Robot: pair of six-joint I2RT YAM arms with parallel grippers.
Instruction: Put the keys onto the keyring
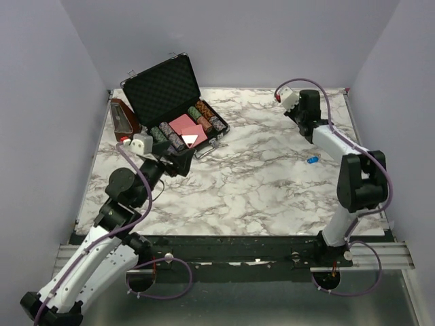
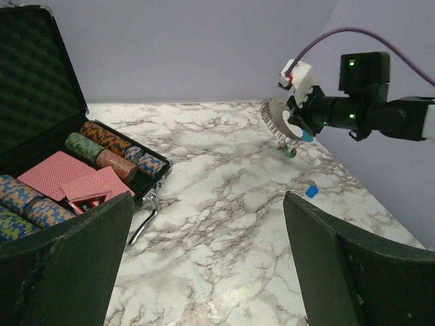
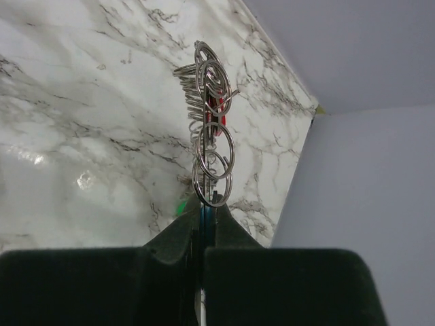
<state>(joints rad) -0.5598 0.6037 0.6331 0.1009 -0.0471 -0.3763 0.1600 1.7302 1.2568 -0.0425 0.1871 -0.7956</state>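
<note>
My right gripper [image 1: 303,109] [image 3: 204,212] is shut on the keyring [image 3: 207,102], held above the far right of the table. Its silver coil and split rings stick out past the jaws. A bit of red [image 3: 217,106] shows among the rings; I cannot tell whether it is the red key. In the left wrist view the keyring [image 2: 274,119] hangs from that gripper, with a small green piece [image 2: 291,152] under it. The blue key [image 1: 312,160] [image 2: 311,191] lies loose on the marble. My left gripper [image 1: 182,163] [image 2: 207,202] is open and empty, near the case.
An open black case [image 1: 167,87] [image 2: 27,75] with poker chips [image 1: 204,119] and red cards [image 1: 186,126] stands at the back left, its metal latch [image 2: 145,216] hanging over the table. A brown object [image 1: 125,117] sits left of it. Walls close in at the back, left and right.
</note>
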